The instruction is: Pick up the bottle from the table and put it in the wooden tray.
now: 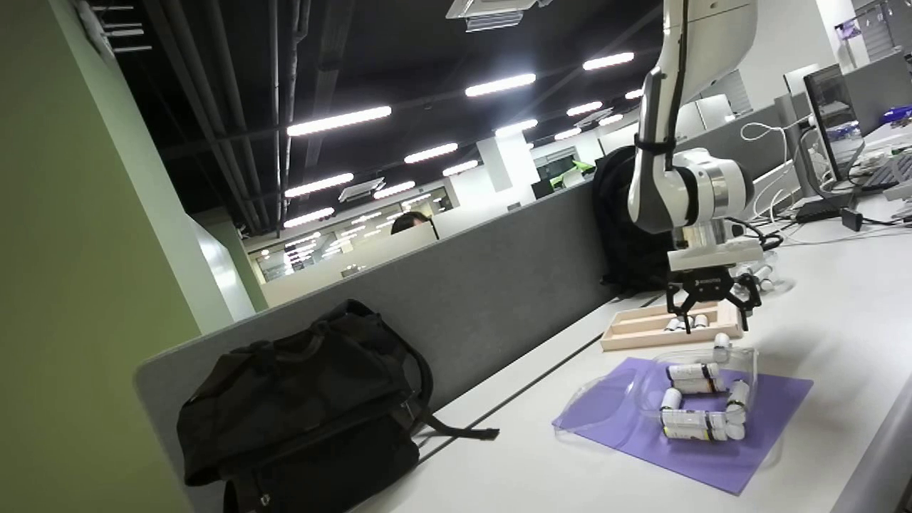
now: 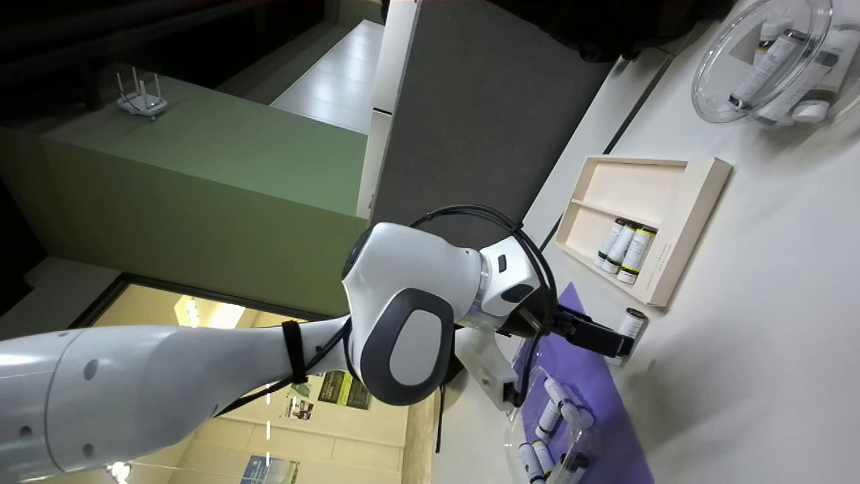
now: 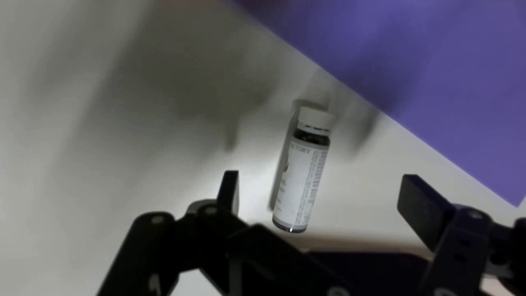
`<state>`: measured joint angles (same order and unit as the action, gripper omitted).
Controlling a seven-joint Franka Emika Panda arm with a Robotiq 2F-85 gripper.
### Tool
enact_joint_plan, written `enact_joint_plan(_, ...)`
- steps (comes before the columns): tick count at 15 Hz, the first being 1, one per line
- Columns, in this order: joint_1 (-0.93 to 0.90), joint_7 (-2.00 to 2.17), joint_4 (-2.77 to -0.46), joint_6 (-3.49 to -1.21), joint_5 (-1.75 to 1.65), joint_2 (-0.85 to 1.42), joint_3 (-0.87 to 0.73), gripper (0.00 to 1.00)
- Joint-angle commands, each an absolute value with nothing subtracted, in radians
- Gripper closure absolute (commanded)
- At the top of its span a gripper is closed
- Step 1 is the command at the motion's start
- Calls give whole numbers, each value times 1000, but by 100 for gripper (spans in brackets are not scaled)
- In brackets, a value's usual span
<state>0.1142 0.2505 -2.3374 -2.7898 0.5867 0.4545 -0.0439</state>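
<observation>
Bottle (image 3: 304,176) lying on the table (image 1: 841,306) near the purple mat (image 3: 419,74) and wooden tray (image 2: 682,232); my empty gripper (image 3: 319,196) hangs over it, spread wide.
In the wrist view the bottle looks off-centre in the gap, so closing without correcting could nudge it from one side first and roll it toward the purple mat.

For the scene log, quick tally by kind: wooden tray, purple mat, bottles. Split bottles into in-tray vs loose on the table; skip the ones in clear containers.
Wooden tray: 1
Purple mat: 1
Bottles in the tray: 3
Loose bottle on the table: 1
Total: 6
</observation>
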Motion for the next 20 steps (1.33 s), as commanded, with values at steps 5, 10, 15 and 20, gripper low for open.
enact_joint_plan(5, 133, 276, -2272, -2768, 574, 528, -34, 50)
enact_joint_plan(10, 141, 282, -2261, -2736, 565, 532, -43, 80)
enact_joint_plan(15, 170, 253, -2264, -2542, 539, 434, -50, 89)
enact_joint_plan(20, 171, 248, -2218, -2489, 541, 309, -68, 89)
